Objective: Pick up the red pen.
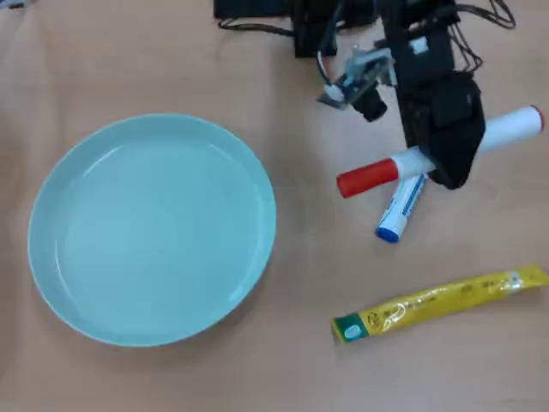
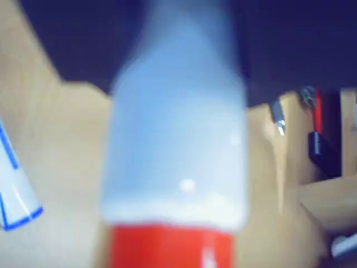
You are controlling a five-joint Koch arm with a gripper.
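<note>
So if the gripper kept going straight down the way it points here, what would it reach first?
Probably the blue marker or the table: the gripper already holds the red pen by its white middle, and the wrist view shows the barrel filling the frame. The blue marker lies just beside. Depth is unclear, so which comes first cannot be judged.

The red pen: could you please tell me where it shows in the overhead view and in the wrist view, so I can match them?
Overhead view: the red pen lies at right of centre, red cap pointing left, its middle hidden in the pincer.
Wrist view: it fills the centre, blurred, red cap at the bottom edge.
Shared landmark: the blue marker, beside the pen, at the wrist view's left edge.
</note>
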